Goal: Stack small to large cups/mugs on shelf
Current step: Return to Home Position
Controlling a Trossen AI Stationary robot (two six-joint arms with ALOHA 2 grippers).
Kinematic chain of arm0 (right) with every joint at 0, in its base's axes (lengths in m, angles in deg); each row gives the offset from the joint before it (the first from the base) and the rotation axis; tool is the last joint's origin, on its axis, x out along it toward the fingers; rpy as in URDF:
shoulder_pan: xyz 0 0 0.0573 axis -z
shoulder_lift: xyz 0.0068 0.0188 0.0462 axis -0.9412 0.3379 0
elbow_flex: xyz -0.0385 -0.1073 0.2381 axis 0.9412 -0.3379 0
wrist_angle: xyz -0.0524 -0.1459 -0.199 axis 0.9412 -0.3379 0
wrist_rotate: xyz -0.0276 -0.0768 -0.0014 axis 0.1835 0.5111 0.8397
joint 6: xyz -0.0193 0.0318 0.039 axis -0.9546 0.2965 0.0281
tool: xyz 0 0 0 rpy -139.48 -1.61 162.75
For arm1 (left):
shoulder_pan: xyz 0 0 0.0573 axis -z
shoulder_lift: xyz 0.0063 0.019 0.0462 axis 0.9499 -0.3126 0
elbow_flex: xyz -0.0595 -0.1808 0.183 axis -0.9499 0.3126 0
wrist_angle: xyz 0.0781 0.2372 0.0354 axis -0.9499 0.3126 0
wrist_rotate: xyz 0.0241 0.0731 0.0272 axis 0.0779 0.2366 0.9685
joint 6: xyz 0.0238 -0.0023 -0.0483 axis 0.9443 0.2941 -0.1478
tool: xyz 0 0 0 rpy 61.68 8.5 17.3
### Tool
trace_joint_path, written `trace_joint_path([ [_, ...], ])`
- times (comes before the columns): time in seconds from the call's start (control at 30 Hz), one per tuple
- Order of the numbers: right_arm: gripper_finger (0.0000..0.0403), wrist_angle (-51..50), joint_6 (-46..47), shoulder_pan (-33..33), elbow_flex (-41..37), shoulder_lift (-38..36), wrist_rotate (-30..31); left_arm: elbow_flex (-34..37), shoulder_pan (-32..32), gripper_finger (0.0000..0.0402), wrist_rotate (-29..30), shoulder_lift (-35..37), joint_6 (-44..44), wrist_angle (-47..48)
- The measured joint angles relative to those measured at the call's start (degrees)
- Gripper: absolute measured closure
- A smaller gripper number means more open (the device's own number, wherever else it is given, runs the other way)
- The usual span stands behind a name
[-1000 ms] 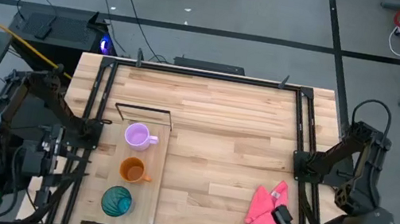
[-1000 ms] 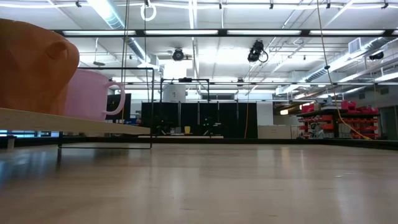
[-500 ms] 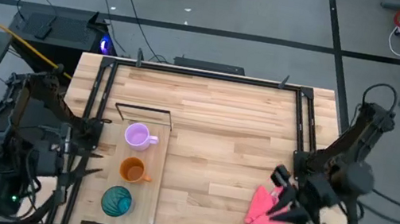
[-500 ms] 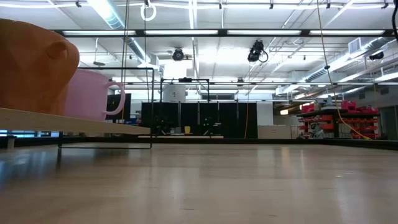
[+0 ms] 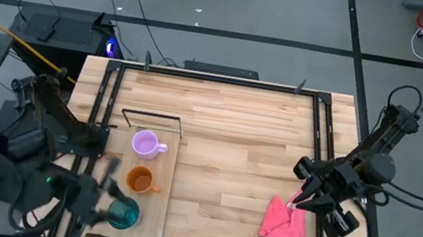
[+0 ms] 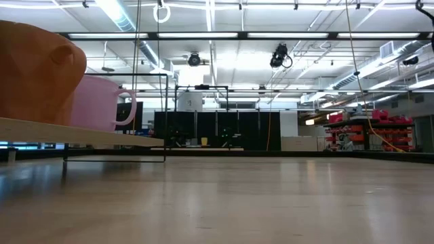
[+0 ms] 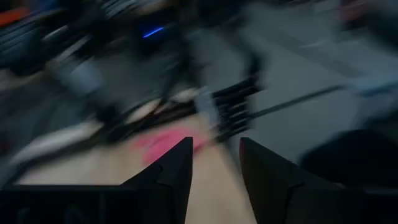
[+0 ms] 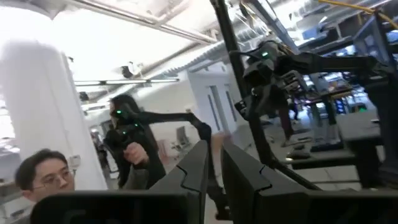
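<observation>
On the shelf (image 5: 156, 212) at the table's left stand three cups in a row. The lilac mug (image 5: 146, 143) is farthest, the orange mug (image 5: 139, 179) in the middle, the teal cup (image 5: 124, 213) nearest. The low view shows the orange mug (image 6: 34, 71) and lilac mug (image 6: 102, 102) resting by their bases on the board (image 6: 81, 134). My left gripper (image 5: 111, 189), blurred, hovers at the shelf's left edge beside the teal cup; it is open and holds nothing (image 7: 214, 149). My right gripper (image 5: 303, 169) hangs over the table's right side with a narrow gap and nothing in it (image 8: 214, 155).
A crumpled pink cloth (image 5: 282, 227) lies near the table's near right corner, just nearward of my right gripper. A black wire frame (image 5: 152, 115) stands at the shelf's far end. A person (image 8: 40, 171) shows beyond the table in the right wrist view.
My left gripper has swung from outside the table's left edge toward the shelf and now hovers beside the orange mug and the teal cup. My right gripper has gone from the near right corner toward the far edge, passing over the pink cloth. The cups have stayed put.
</observation>
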Motion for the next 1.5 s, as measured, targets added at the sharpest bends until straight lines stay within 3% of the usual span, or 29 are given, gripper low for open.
trace_joint_path([
  [0.07,0.0352,2.6,0.0,-0.3,-1.8,-0.4,-1.1,1.2,-3.7,0.0258,-10.7,0.0,7.2,-6.8],
  [0.13,0.0352,5.1,-0.4,-0.7,-3.3,-1.0,-2.3,1.9,-7.3,0.0256,-17.4,0.1,10.5,-9.0],
  [0.5,0.0352,8.3,-3.0,-3.1,-7.9,-5.1,-3.2,15.0,-27.5,0.0259,-31.7,7.8,5.2,-11.8],
  [0.67,0.0352,8.1,-3.0,-3.1,-9.9,-7.4,-3.2,23.3,-31.1,0.0264,-32.0,17.3,2.8,-11.9],
  [0.87,0.0352,8.3,-4.2,-3.1,-12.6,-11.2,-3.1,36.5,-30.8,0.0257,-31.3,33.7,2.9,-21.8],
  [1.17,0.0352,8.6,-6.5,-2.1,-15.7,-16.7,-3.1,50.8,-30.8,0.0258,-28.3,52.0,5.5,-24.5],
  [1.5,0.0352,8.5,-5.9,2.2,-22.4,-24.2,-3.2,55.4,-30.9,0.0259,-14.2,63.1,12.2,-23.5],
])
